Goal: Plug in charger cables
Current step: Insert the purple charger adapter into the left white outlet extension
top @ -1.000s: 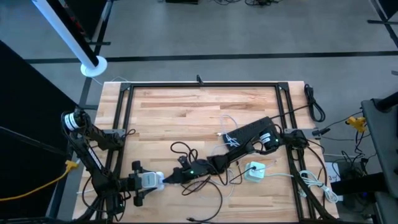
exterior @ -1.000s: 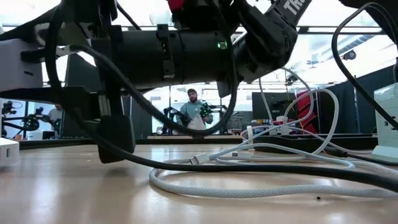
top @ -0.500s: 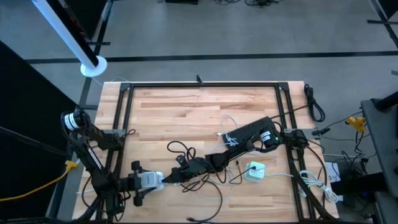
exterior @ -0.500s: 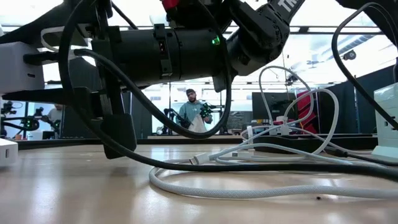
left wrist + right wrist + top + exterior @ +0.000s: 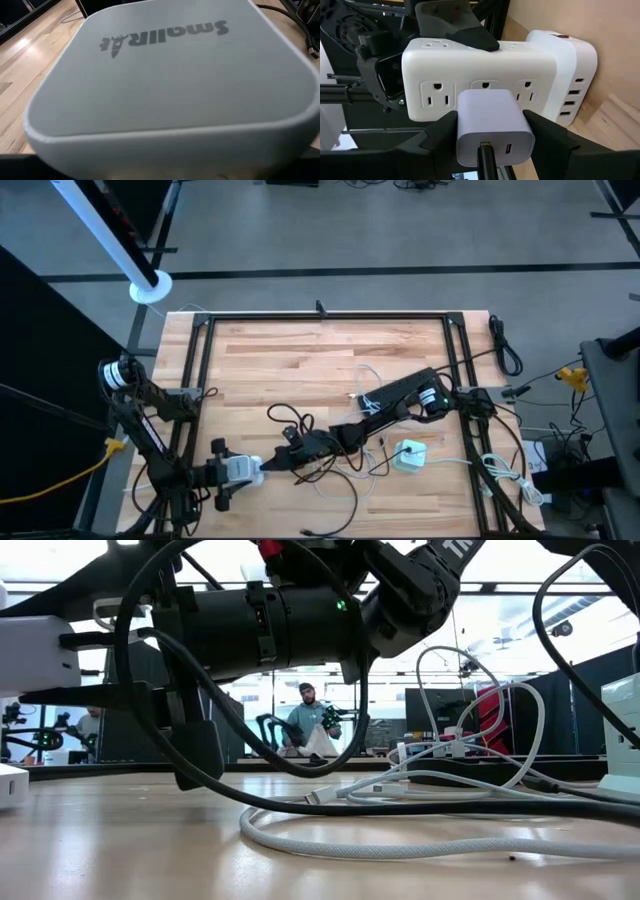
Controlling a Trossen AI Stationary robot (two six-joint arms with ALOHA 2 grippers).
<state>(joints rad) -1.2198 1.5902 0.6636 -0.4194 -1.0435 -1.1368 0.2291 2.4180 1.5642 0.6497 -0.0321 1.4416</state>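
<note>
My left gripper (image 5: 236,471), near the table's front left, is shut on a white power strip (image 5: 480,70) with three outlets in a row. My right gripper (image 5: 492,137) reaches across from the right and is shut on a small white charger block (image 5: 492,122), which it holds up to the strip's middle outlet. A black cable (image 5: 485,155) runs from the block's rear face. Loose charger cables lie on the table: black loops (image 5: 290,420) and white loops (image 5: 368,375). In the left wrist view the strip's broad face (image 5: 165,65) fills the picture and hides the fingers. My left gripper holds the power strip standing with its USB end on the table. One dark finger (image 5: 465,27) lies on the strip's long side behind the outlets; the other is hidden by the strip. My right gripper pinches the charger block's two opposite sides (image 5: 462,125) between its two fingers (image 5: 437,137), coming in almost level from the table's right. The block is lifted clear, its front against the strip's outlet face; whether its prongs are in, I cannot tell.
A second white charger block (image 5: 410,452) sits on the table at the front right with white cords around it. A thick white braided cable (image 5: 400,840) curves across the near table. The black frame rails (image 5: 320,317) border the wooden top.
My right gripper has moved a little down and toward the table's back, carrying the charger block, and its wrist has turned slightly. The black cable trailing from the block has swung along with it. My left gripper has stayed still.
</note>
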